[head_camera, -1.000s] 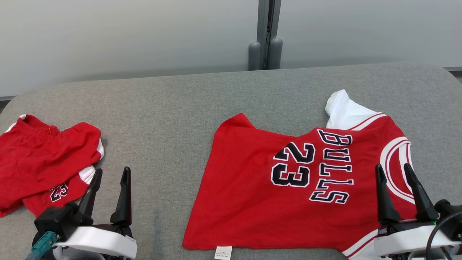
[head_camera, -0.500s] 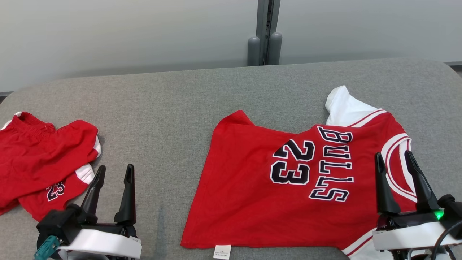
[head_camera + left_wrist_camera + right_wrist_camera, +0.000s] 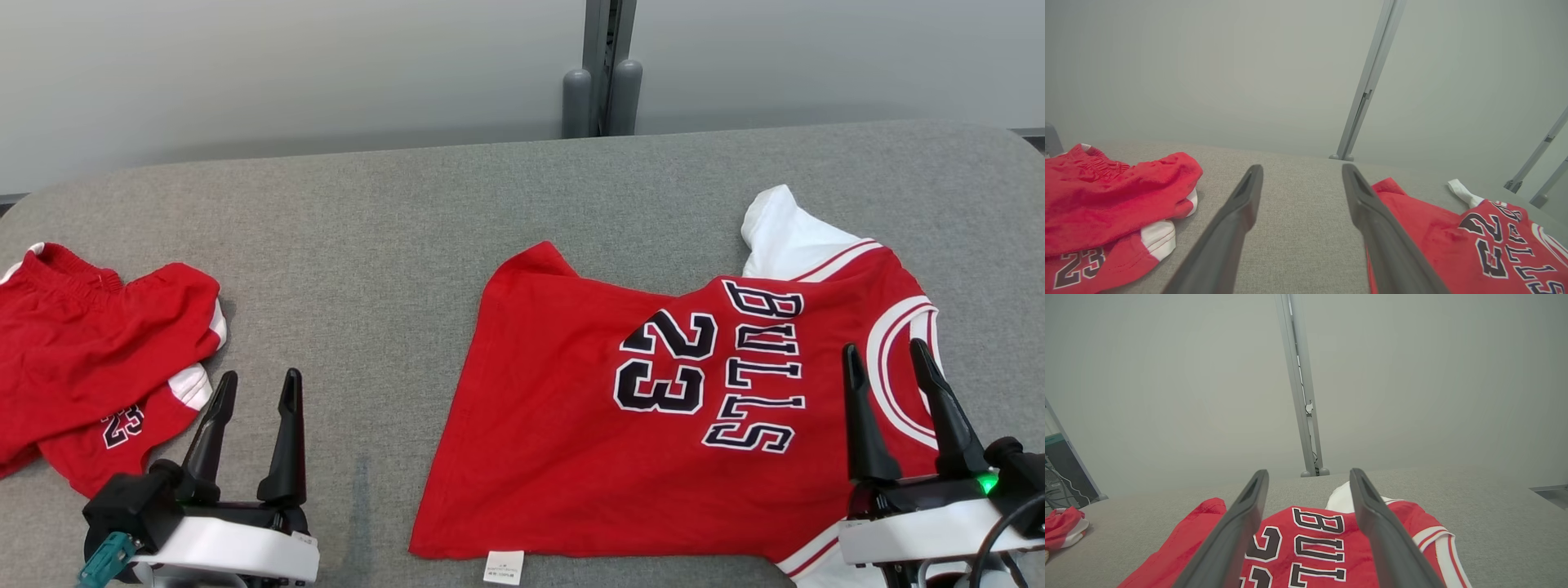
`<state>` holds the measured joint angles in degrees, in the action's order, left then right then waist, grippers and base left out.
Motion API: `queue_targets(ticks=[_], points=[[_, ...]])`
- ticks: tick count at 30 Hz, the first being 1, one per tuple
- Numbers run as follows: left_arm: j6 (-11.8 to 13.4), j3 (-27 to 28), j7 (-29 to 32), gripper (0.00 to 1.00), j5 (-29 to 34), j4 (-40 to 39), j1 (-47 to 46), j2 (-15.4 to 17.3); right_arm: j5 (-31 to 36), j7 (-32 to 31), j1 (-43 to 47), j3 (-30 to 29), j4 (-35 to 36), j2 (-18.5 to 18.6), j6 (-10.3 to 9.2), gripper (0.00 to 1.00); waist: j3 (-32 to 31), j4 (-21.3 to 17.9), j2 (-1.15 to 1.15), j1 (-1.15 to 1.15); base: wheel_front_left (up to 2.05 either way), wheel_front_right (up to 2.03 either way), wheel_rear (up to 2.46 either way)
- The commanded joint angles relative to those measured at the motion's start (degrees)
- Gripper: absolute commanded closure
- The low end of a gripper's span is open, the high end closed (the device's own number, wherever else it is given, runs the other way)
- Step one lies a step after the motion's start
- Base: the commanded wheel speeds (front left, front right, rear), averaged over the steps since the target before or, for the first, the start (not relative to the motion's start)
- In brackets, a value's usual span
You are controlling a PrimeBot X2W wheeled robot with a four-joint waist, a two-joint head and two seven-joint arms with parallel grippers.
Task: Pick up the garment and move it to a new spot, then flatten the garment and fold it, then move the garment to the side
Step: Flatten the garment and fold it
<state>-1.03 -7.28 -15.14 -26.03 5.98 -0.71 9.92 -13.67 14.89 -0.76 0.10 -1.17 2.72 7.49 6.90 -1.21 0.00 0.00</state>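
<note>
A red jersey (image 3: 571, 425) marked "BULLS 23" lies spread out sideways on the right half of the grey table (image 3: 367, 245), with one white sleeve (image 3: 784, 237) at its far side. Crumpled red shorts (image 3: 82, 343) lie at the left edge. My left gripper (image 3: 259, 377) stands open over bare table between the two garments, close to the shorts. My right gripper (image 3: 882, 348) is open above the jersey's collar end. The left wrist view shows the left gripper (image 3: 1301, 167) with the shorts (image 3: 1106, 204) and jersey (image 3: 1453, 241) on either side. The right gripper (image 3: 1308, 472) frames the jersey's (image 3: 1314, 535) lettering.
A grey post (image 3: 602, 73) stands behind the table's far edge against a pale wall. Bare grey table stretches between the garments and along the far side. A small white label (image 3: 504, 567) pokes out from the jersey's hem near the front edge.
The whole head picture has shifted up a little, so the camera moved. Both grippers stay open and the garments lie as before.
</note>
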Motion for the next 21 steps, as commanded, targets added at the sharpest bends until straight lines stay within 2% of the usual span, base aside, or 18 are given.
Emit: queue_targets(ticks=[1,15,21], points=[[-0.5,0.4,-0.1,0.00,0.7,0.2,-0.8,-0.1,0.1,0.4,-0.6,-0.2,-0.2,0.3,0.02,0.00,0.0,0.0,0.00,0.00,0.00,0.00,0.00],[-2.6,2.3,-0.1,0.00,2.4,0.9,-0.2,-2.4,0.6,0.4,0.6,-0.1,-0.1,0.3,0.02,0.00,-0.4,-0.1,0.00,0.00,0.00,0.00,0.00],[-3.4,0.7,1.3,0.00,1.2,2.0,1.1,-2.9,0.1,-0.1,2.9,0.4,-0.5,2.1,0.02,0.00,-0.9,-1.2,0.00,0.00,0.00,0.00,0.00]])
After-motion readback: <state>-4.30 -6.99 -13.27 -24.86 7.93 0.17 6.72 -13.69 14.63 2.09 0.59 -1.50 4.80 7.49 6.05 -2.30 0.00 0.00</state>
